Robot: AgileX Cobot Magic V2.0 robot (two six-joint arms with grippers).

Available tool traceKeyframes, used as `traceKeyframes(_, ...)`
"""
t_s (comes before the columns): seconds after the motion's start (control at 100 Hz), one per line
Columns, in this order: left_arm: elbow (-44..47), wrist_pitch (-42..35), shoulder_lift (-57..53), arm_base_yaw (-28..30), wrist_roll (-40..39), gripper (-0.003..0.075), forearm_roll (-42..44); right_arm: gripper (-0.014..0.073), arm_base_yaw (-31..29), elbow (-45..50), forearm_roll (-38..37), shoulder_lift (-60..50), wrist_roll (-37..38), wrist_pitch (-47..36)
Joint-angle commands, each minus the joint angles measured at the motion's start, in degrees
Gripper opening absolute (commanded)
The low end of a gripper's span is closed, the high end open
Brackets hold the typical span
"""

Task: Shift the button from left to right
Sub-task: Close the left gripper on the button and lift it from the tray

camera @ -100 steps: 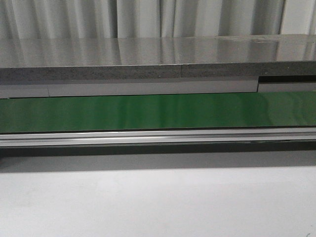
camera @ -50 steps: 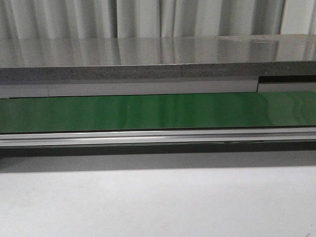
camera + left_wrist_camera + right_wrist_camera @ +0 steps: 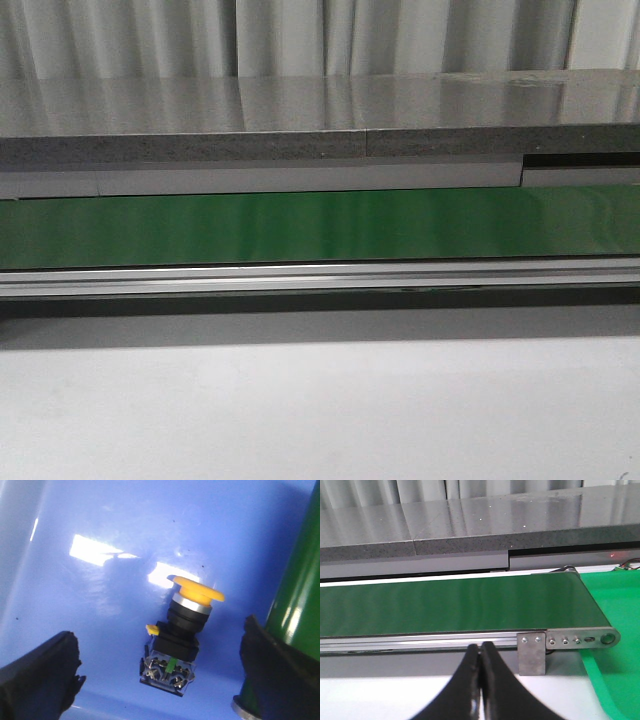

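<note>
In the left wrist view the button (image 3: 181, 635) lies tipped on its side on the glossy blue floor of a bin (image 3: 100, 540); its round yellow cap (image 3: 196, 588) points away from the camera, a silver ring and a black collar sit under the cap, and the black boxy body ends in a clear base where small metal screws and a green strip show. A small yellow tab sticks out from the side of the body. The left gripper (image 3: 162, 680) hangs above it with its two black fingers (image 3: 37, 677) spread wide — one on each side of the button, neither touching it; the button sits between them, closer to the finger beside the green rounded edge (image 3: 295, 605) that runs along that side of the picture.

The right gripper (image 3: 480, 680) has its two black fingers pressed together with nothing between them; it sits over a pale table (image 3: 385, 700) just in front of the green conveyor belt (image 3: 455, 605). The belt's metal side rail ends in a bracket (image 3: 532, 654) with screws, and a green mat (image 3: 615, 680) lies past that end.

The front view shows the same belt (image 3: 320, 228) running across the frame — grey stone-like ledge (image 3: 300, 120) behind it, white curtain beyond; neither arm nor the button appears there.
</note>
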Motion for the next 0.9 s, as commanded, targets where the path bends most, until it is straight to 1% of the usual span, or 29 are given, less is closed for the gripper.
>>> traceKeyframes(0.0,-1.75,-2.0,-2.2,0.15,0.17,0.0618,-1.21,-0.0067,0.2,-0.99,-0.19,-1.1,0.01,-4.95)
traceKeyframes(0.11,-1.87,-2.24,-1.54,0.15,0.17,0.0618,-1.21,-0.0067,0.2,-0.99,-0.19,-1.1,0.01,-4.95)
traceKeyframes(0.27,-3.45,0.83,1.88,0.15,0.17,0.0618,-2.15,-0.0067,0.2,-0.99,-0.19,-1.1,0.01,-4.95)
traceKeyframes(0.62,-3.51,-0.22,3.01,0.15,0.21,0.0618,-2.15,-0.0067,0.2,-0.99,-0.19,-1.1,0.01,-4.95)
traceKeyframes(0.89,-3.41,0.76,6.97,0.15,0.21,0.0617,-2.15,-0.0067,0.2,-0.99,-0.19,-1.1,0.01,-4.95)
